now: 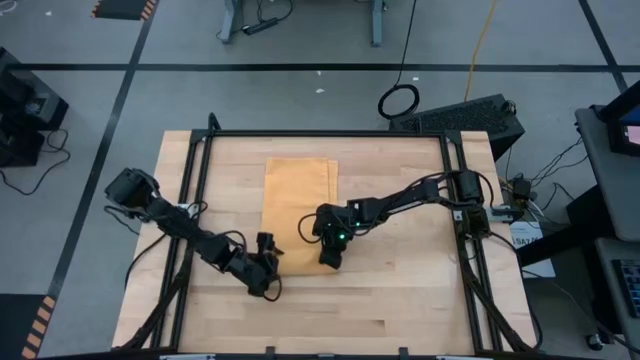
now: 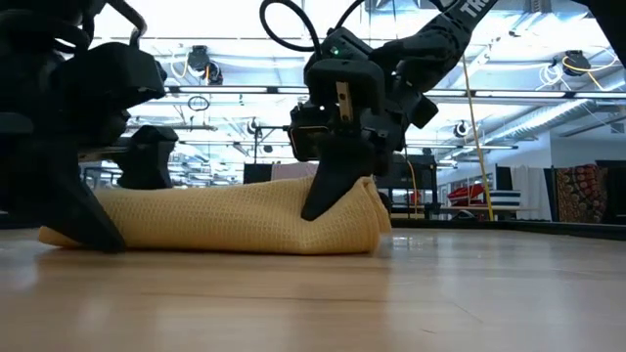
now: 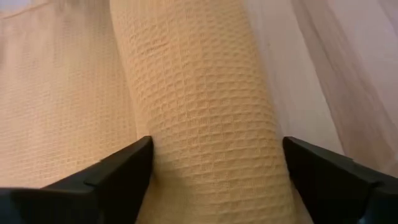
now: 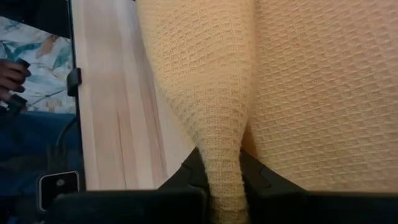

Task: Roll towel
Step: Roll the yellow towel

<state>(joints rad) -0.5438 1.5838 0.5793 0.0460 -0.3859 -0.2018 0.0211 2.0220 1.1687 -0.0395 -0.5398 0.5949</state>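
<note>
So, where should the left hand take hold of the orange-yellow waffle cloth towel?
On the rolled edge of the orange-yellow waffle cloth towel, from above, at the end opposite the right hand. The open left hand already straddles that thick roll.

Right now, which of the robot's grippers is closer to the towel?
The right. The right gripper is shut on the towel's rolled edge, pinching the cloth. The left gripper is open, its fingers straddling the roll at the other end without gripping it.
</note>
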